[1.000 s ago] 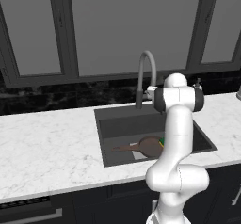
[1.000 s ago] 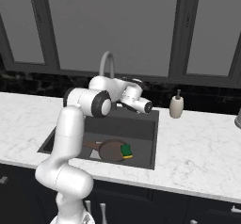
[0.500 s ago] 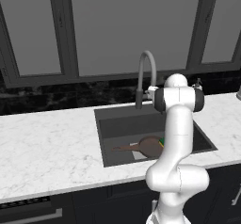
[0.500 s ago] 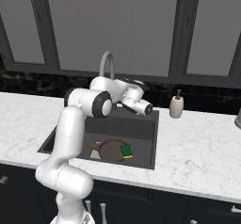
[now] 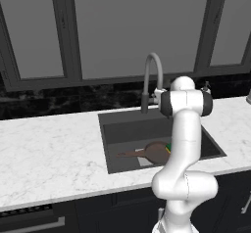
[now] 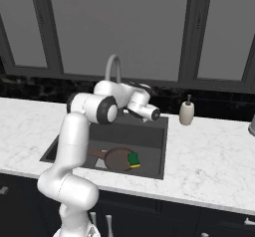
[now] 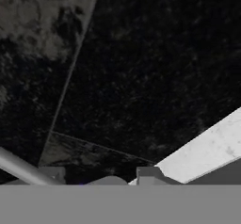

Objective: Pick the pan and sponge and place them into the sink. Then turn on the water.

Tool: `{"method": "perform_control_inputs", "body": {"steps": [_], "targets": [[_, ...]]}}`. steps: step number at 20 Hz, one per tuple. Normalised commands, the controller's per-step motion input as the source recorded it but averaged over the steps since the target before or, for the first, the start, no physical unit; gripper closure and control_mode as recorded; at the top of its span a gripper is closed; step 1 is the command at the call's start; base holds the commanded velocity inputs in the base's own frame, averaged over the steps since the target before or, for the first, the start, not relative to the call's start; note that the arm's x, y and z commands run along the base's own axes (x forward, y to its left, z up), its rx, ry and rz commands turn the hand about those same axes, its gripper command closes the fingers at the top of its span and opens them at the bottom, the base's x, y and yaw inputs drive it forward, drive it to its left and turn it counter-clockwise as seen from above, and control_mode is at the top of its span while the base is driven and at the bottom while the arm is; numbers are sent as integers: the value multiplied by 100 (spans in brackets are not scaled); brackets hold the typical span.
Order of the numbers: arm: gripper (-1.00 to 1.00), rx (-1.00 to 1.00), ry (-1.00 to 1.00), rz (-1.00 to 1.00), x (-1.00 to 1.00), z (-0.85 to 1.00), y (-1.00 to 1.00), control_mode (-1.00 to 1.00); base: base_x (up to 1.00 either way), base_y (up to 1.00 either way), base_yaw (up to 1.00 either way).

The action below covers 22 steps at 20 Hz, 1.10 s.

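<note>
The reddish-brown pan [image 5: 157,152] [image 6: 118,159] lies in the dark sink [image 5: 127,129] [image 6: 149,141], its handle pointing left. The yellow-green sponge [image 6: 133,159] [image 5: 168,148] rests against the pan's right rim. My gripper [image 6: 153,114] hovers over the sink's back right part, just right of the grey gooseneck faucet [image 5: 152,75] [image 6: 113,66], with its jaws open. In the hand view the gripper [image 7: 101,177] faces the dark backsplash, its fingertips [image 7: 149,173] low in the picture. No water shows at the spout.
A beige soap dispenser [image 6: 187,113] stands on the white marble counter [image 6: 214,156] behind the sink's right corner, close to the gripper. Dark windows and a black backsplash rise behind the faucet. A strip of counter [image 7: 207,152] and a thin grey bar [image 7: 21,167] cross the hand view.
The jaws have stayed open over the last second. The arm has stayed almost still beside the faucet; pan and sponge have not moved.
</note>
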Motion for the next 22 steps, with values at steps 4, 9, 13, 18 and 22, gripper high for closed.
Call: {"method": "perform_control_inputs", "body": {"steps": [4,9,13,18,22], "targets": [[100,25,30,-7,11,-18,-20,-100,0,0,0],[100,31,19,-2,2,-32,-22,-100,0,0,0],[100,28,16,-2,0,-28,-22,-100,0,0,0],[100,9,5,0,0,-21,-3,-100,0,0,0],[100,0,0,0,0,0,0,-100,0,0,0]]}}
